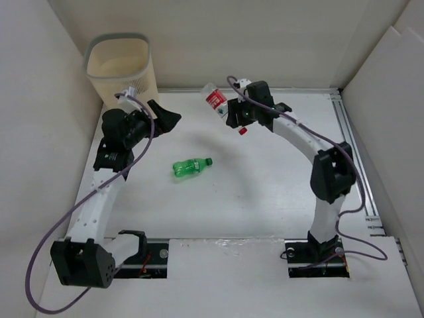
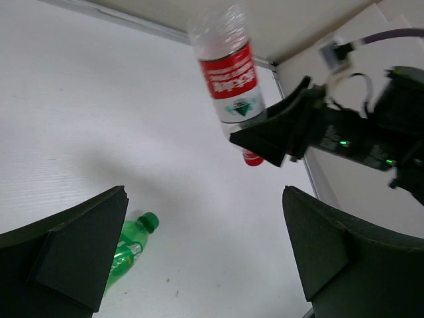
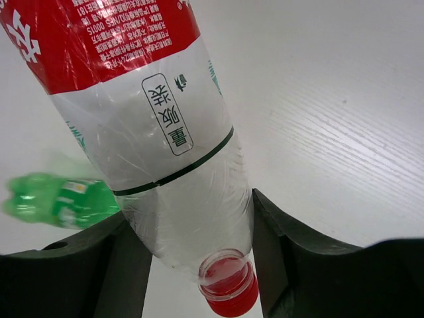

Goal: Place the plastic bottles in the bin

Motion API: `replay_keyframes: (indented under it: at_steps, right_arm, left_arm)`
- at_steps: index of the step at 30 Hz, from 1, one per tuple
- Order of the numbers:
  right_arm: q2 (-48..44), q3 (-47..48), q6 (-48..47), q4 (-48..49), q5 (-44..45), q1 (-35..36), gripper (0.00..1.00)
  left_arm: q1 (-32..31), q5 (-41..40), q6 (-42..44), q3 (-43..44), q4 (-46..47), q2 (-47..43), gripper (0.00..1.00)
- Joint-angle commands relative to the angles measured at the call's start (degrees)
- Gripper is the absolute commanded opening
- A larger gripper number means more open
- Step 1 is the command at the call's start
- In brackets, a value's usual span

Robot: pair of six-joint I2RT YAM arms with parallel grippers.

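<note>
Top external view: the bin stands at the far-left corner of the table, its floor hard to make out. The right gripper clamps the red-labelled bottle, cap down, near the far edge. The left gripper gapes wide beside the bin. The green bottle lies mid-table.

The white table shows a faint wood grain, with a metal rail running along its right edge. A green bottle lies on its side a little left of the middle, cap pointing right, touching nothing. The bin stands upright in the far left corner, its foot hidden. The left arm base and right arm base sit at the near edge, well apart.
</note>
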Motion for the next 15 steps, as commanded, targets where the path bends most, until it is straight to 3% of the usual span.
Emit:
replay_keyframes:
  at_steps: [1, 5, 8, 15]
  right_arm:
    - [-11.1, -5.9, 13.3, 8.9, -0.4, 2.0, 0.06]
    - [-19.1, -11.9, 16.8, 12.8, -2.5, 4.1, 0.04]
    - [-22.1, -13.0, 16.8, 13.4, -5.1, 5.6, 0.04]
    - [-26.4, -17.5, 16.8, 19.3, -14.4, 7.7, 0.04]
  left_arm:
    - [-5.0, 4.1, -2.3, 5.0, 7.6, 3.7, 1.00]
    - [-12.2, -2.4, -0.8, 11.6, 5.9, 9.5, 1.00]
    - [-15.2, -2.4, -1.3, 13.0, 8.7, 11.8, 1.00]
    - [-18.6, -3.8, -3.1, 14.0, 16.9, 14.9, 1.00]
